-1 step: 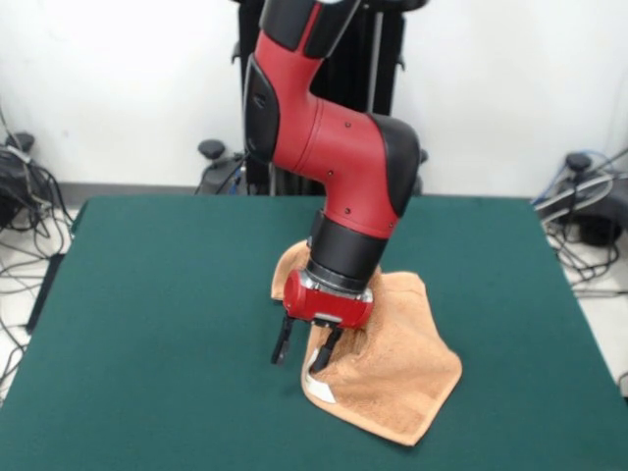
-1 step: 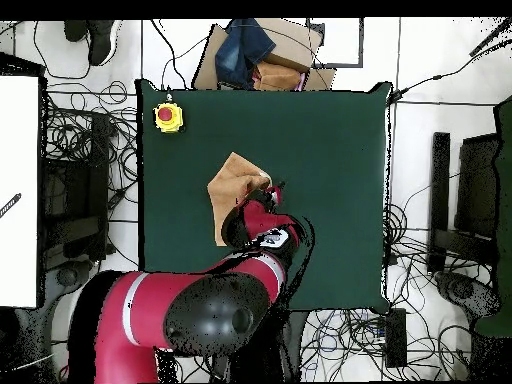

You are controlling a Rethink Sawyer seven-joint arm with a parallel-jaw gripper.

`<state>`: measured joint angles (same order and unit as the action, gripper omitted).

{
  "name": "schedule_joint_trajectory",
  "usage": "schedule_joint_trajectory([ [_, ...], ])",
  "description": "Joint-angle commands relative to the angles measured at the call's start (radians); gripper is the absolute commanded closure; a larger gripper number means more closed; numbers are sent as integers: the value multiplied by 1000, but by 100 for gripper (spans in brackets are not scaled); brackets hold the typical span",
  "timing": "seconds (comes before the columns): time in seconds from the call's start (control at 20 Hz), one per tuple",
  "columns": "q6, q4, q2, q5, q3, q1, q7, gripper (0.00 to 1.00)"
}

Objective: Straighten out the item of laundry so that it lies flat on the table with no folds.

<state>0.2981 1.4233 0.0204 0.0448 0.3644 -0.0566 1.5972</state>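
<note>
The item of laundry, a tan-orange towel, lies rumpled and folded over itself near the middle of the green table. Its left edge stands up a little, with a small white label showing there. My gripper hangs low at that raised edge, open. One finger is against the towel's edge, the other is over bare felt. In the overhead view the towel pokes out from under the arm, and the gripper is at its side on the table.
A yellow box with a red button sits at one table corner. A cardboard box with blue cloth lies beyond the table edge. Cables and equipment surround the table on the floor.
</note>
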Motion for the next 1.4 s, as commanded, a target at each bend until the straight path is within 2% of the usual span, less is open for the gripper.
schedule_joint_trajectory([
  [0.05, 13, -59, 15, 78, -35, -23, 167, 0],
  [0.5, 23, -53, 16, 74, -58, -6, 175, 0],
  [0.65, 23, -33, 0, 58, -94, 14, 196, 0],
  [1.4, 32, -10, 26, 173, -39, -89, 204, 0],
])
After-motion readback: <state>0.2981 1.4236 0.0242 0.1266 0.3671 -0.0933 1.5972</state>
